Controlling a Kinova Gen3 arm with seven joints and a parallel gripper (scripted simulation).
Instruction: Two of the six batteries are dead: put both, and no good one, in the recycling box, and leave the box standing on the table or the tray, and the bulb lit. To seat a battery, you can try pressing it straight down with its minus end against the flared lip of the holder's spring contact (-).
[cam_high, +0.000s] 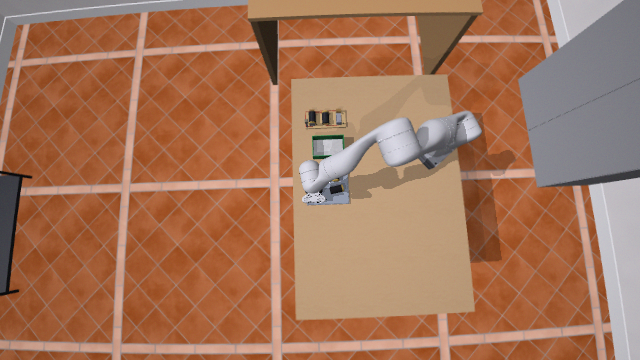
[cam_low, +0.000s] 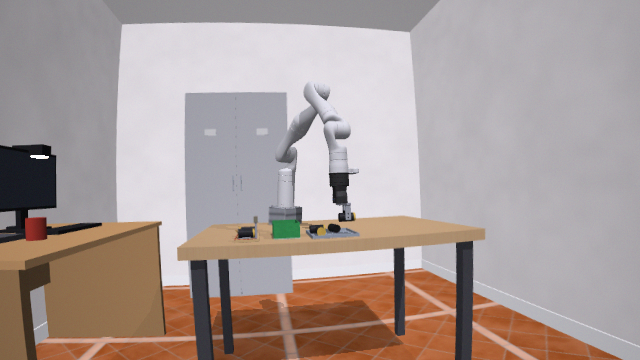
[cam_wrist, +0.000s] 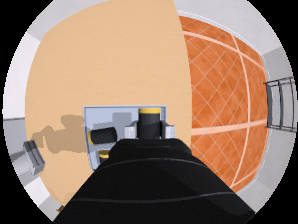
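Observation:
My gripper (cam_low: 345, 212) is shut on a black battery with a yellow end (cam_low: 347, 216) and holds it just above the grey tray (cam_low: 333, 233). The same battery shows in the wrist view (cam_wrist: 149, 121), over the tray (cam_wrist: 123, 137). Two more batteries (cam_low: 324, 229) lie on the tray. The green recycling box (cam_low: 285, 228) stands on the table between the tray and the battery holder (cam_low: 246, 232). From above, the holder (cam_high: 330, 118) holds batteries, the box (cam_high: 328, 146) is open, and the arm hides most of the tray (cam_high: 334, 194). I cannot make out the bulb's state.
The arm's base (cam_low: 285, 214) stands behind the box. A desk with a monitor and a red cup (cam_low: 35, 228) is at the left. A grey cabinet (cam_low: 236, 165) stands behind the table.

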